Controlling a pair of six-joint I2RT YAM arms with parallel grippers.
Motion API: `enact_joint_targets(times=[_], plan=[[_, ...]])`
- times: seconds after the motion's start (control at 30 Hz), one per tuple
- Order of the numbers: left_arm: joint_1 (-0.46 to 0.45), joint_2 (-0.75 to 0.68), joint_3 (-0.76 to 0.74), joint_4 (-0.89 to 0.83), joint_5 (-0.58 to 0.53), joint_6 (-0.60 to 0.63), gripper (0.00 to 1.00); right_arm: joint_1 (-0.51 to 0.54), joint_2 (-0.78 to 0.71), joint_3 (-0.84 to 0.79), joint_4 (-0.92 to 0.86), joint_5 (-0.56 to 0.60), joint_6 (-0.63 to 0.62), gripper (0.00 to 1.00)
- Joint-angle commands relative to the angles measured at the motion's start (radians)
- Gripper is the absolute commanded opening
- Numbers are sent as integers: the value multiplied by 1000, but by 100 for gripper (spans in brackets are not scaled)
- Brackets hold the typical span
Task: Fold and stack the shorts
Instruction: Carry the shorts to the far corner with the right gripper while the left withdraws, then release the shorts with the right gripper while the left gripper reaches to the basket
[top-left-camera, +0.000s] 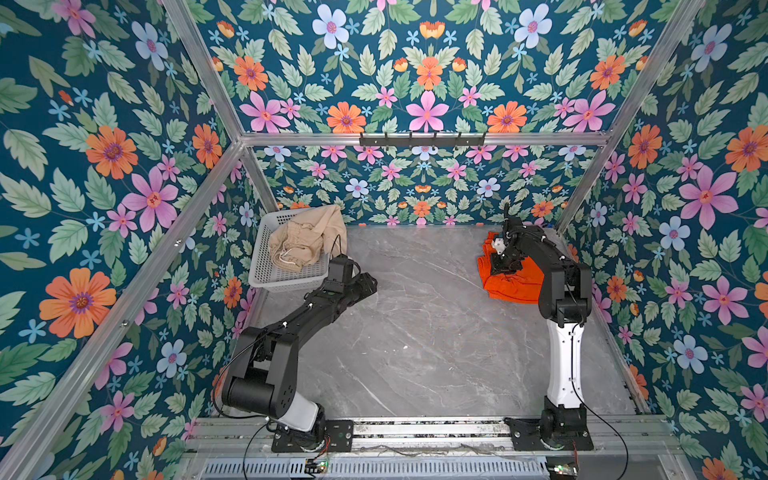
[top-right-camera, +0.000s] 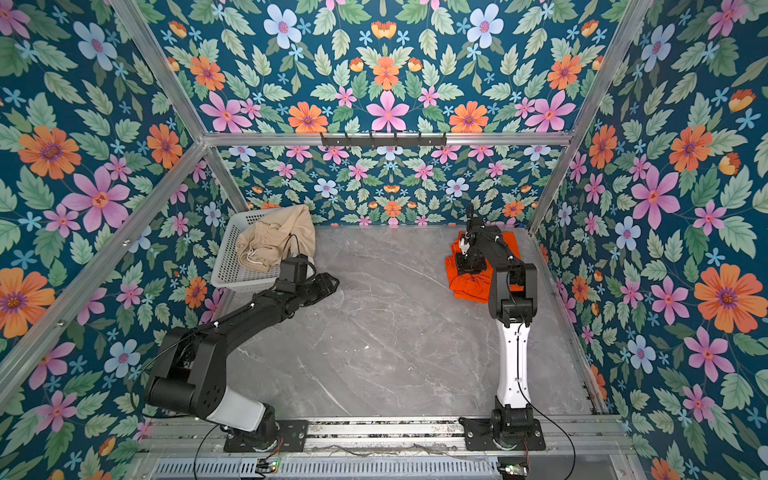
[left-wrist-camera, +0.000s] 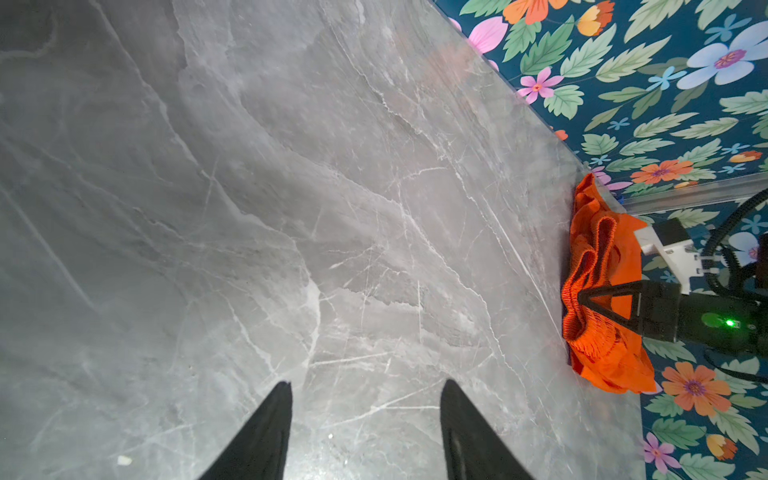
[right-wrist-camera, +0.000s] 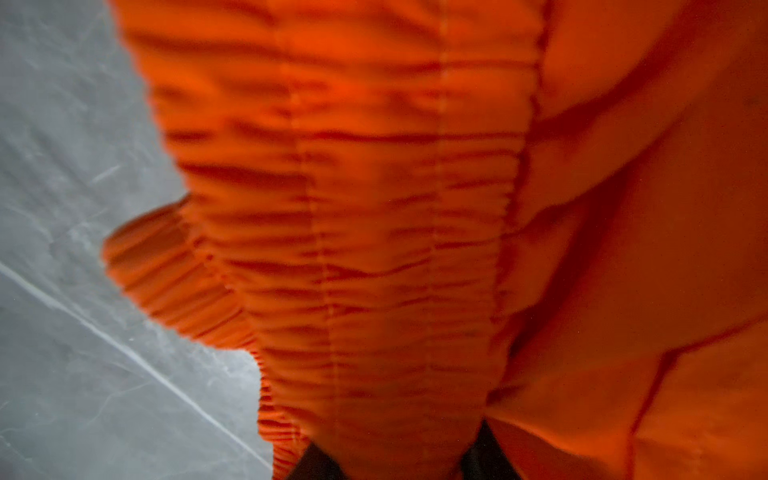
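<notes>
Orange shorts (top-left-camera: 513, 286) lie bunched on the grey marble-patterned counter (top-left-camera: 415, 332) at its far right corner, close to the flowered wall. The right gripper (left-wrist-camera: 579, 297) is clamped on their gathered elastic waistband, and orange fabric fills the right wrist view. The beige shorts (top-left-camera: 303, 241) sit crumpled in a white perforated basket (top-left-camera: 266, 266) at the far left corner, one part draped over its rim, a white drawstring showing. The left gripper (left-wrist-camera: 365, 386) hovers over bare counter just beside the basket, its fingers apart with nothing between them, well apart from the orange shorts.
</notes>
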Motion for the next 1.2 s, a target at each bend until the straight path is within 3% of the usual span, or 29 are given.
enact_joint_targets(times=[0.0,0.37,0.83,1.03,1.17], plan=[[0,0,10,-13,-12,11,59,-13,41,-7,-79,109,-39,32],[0,-22,20,-23,-20,8,59,-25,47,55,-113,110,-30,34],[13,-164,91,-148,-53,106,60,16,-257,-4,-127,15,19,59],[121,-164,235,-331,-51,269,63,130,-488,-196,-45,3,80,59],[258,-100,354,-453,-14,366,64,250,-635,-385,78,-34,155,59]])
